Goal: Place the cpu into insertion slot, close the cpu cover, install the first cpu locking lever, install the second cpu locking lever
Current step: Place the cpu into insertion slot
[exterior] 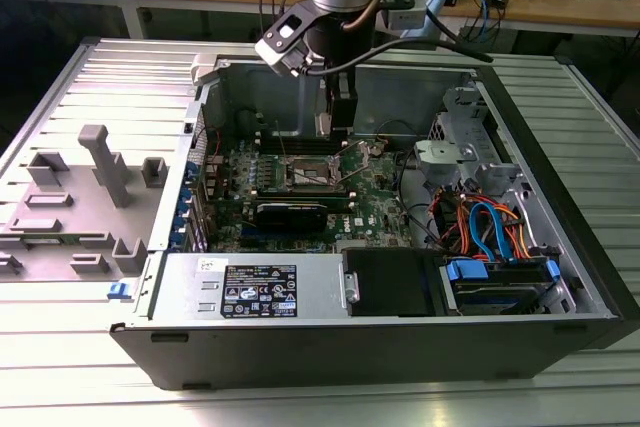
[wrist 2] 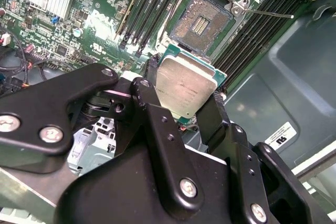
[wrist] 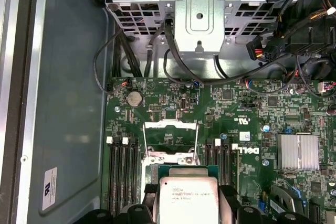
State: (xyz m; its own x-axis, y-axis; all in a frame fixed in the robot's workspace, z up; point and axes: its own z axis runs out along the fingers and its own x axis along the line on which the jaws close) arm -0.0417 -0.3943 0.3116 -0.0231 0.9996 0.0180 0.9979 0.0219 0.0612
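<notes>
Second wrist view: gripper (wrist 2: 181, 103) clamped on cpu (wrist 2: 186, 80) by two opposite edges, metal top facing camera. Open socket (wrist 2: 202, 22) sits mid-board (wrist 2: 79, 35), just beyond chip's leading edge. I judge the edges roughly parallel; cpu not yet seated.

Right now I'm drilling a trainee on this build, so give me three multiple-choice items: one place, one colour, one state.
1. Where is the cpu? A on the floor; B gripped in the tool; C in a person's hand.
2. Its top is: A silvery-grey; B red; C blue.
3. The socket is: A empty; B filled; C covered shut.
Answers: B, the fingers clamp its edges; A, its top shows metal grey; A, bare contacts show, with the cpu cover raised.
</notes>
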